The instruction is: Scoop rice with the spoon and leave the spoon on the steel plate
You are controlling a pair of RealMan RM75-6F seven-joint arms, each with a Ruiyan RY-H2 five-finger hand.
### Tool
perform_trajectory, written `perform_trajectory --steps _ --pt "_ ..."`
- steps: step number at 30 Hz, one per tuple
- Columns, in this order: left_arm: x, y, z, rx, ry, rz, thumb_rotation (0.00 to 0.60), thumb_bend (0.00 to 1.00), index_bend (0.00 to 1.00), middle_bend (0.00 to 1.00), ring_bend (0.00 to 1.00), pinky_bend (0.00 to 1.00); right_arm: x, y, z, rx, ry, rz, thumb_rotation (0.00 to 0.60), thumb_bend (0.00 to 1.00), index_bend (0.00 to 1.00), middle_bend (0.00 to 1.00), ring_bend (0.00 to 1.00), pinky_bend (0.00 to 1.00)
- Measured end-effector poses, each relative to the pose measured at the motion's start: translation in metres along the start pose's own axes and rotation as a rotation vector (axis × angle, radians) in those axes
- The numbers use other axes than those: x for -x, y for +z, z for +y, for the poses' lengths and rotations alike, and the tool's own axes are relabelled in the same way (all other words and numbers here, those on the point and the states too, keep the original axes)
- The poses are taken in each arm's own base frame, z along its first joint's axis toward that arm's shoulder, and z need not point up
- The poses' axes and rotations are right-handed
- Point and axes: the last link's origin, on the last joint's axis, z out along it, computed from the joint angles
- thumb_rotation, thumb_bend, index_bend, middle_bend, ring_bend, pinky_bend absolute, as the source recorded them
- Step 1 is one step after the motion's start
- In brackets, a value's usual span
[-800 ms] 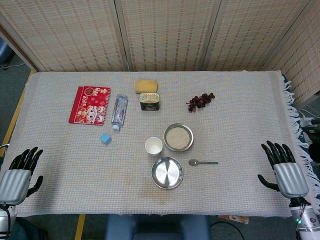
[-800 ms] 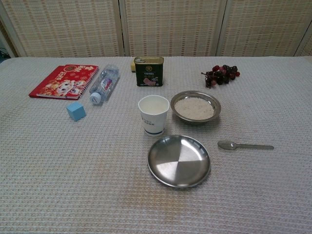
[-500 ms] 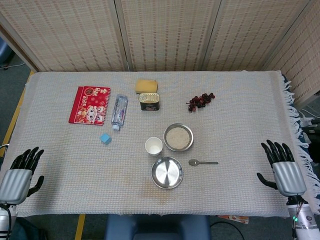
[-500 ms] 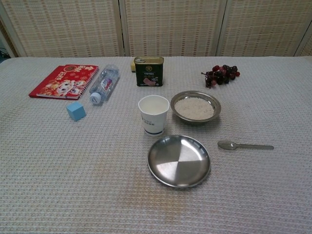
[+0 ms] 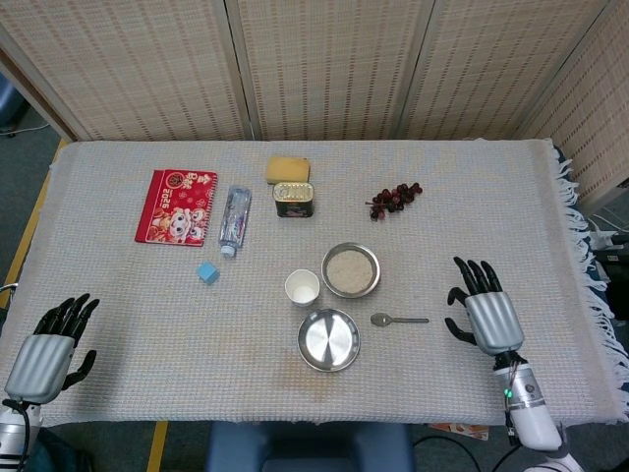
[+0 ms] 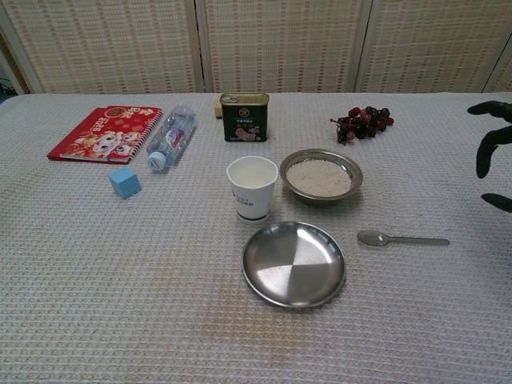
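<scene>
Stage: the very start, as I judge it; nothing of the task is done yet.
Spoon: the spoon [image 5: 398,320] lies flat on the cloth just right of centre in the head view, bowl toward the steel plate [image 5: 329,340], handle pointing to the right edge of the frame. It touches neither dish.
Rice: the bowl of rice [image 5: 351,269] sits just above the spoon and plate, full and level (no dent in the grains that I can make out from this height).
Steel plate: bare and shiny, lower centre of the frame, just left of the spoon's bowl.
Right hand: the right hand [image 5: 484,313] is at the right of the frame, near the spoon's handle end but apart from it, fingers spread and holding nothing. The chest view catches only dark fingertips at its right edge.
Left hand: the left hand [image 5: 47,346] rests in the lower left corner, well apart from the dishes, fingers spread, holding nothing.
Other things: a paper cup [image 5: 302,287] stands just left of the rice bowl; a tin [image 5: 293,199], a bunch of grapes [image 5: 393,198], a water bottle [image 5: 234,217] and a red booklet [image 5: 176,206] lie further up the frame.
Left to do: pick up the spoon, dip it in the rice, then lay it on the plate.
</scene>
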Motion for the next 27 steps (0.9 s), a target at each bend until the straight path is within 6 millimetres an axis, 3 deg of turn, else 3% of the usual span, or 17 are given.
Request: perform_trajectory --steps 6,12,27 --pt "-0.002 0.000 -0.004 -0.003 -0.009 0.002 0.600 0.41 0.00 0.00 0.04 0.15 0.022 0.019 -0.020 -0.024 -0.016 -0.069 0.558 0.23 0.51 0.00 0.00 0.00" --pt "-0.002 -0.002 -0.005 0.006 -0.015 0.003 0.600 0.41 0.00 0.00 0.04 0.15 0.039 0.028 -0.027 -0.047 -0.055 -0.131 0.559 0.26 0.50 0.00 0.00 0.00" --pt "-0.001 0.000 -0.006 0.004 -0.005 -0.006 0.600 0.41 0.00 0.00 0.04 0.15 0.056 0.038 -0.037 -0.081 -0.110 -0.215 0.560 0.29 0.47 0.00 0.00 0.00"
